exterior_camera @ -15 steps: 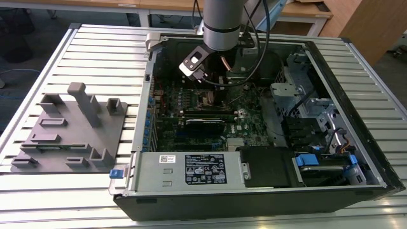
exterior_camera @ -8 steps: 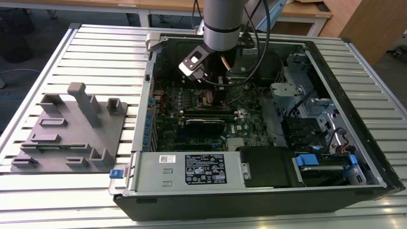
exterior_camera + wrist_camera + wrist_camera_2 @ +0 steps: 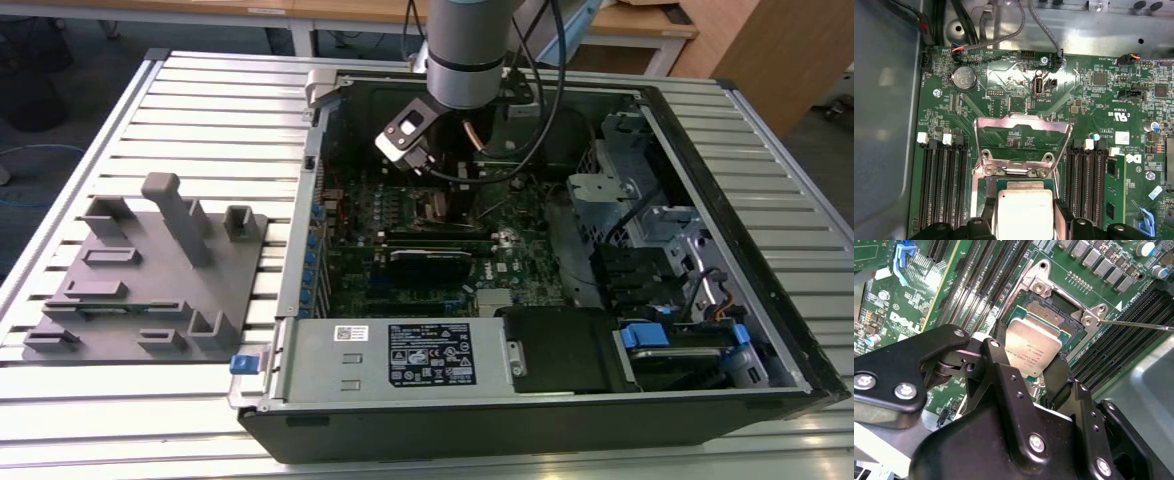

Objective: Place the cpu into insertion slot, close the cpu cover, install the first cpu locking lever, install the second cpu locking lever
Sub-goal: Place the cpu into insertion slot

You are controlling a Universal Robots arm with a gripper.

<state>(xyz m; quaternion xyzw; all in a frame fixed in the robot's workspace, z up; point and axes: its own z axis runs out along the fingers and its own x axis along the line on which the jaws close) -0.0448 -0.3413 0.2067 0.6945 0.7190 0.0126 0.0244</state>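
In both wrist views my gripper [image 3: 1029,360] [image 3: 1025,222] is shut on the cpu [image 3: 1033,347] [image 3: 1025,210]. The cpu is a flat square chip with a dull silver top, and a black finger presses on each of two opposite edges. It hangs slightly tilted just over the insertion slot [image 3: 1053,307], covering the slot's near part; the far part shows dark contacts. The cpu cover [image 3: 1024,123], a silvery frame with a large window, stands swung open beyond the slot. A thin locking lever [image 3: 1136,324] sticks out sideways from one slot corner. In the exterior view the arm [image 3: 467,60] reaches down into the open computer case [image 3: 747,390].
Long black memory slots [image 3: 941,185] [image 3: 1089,180] flank the socket on both sides. A coin battery [image 3: 964,78] and cables lie beyond the cover. A grey fixture block [image 3: 147,280] sits on the slatted table at the exterior view's left. The power supply [image 3: 400,355] fills the case's near side.
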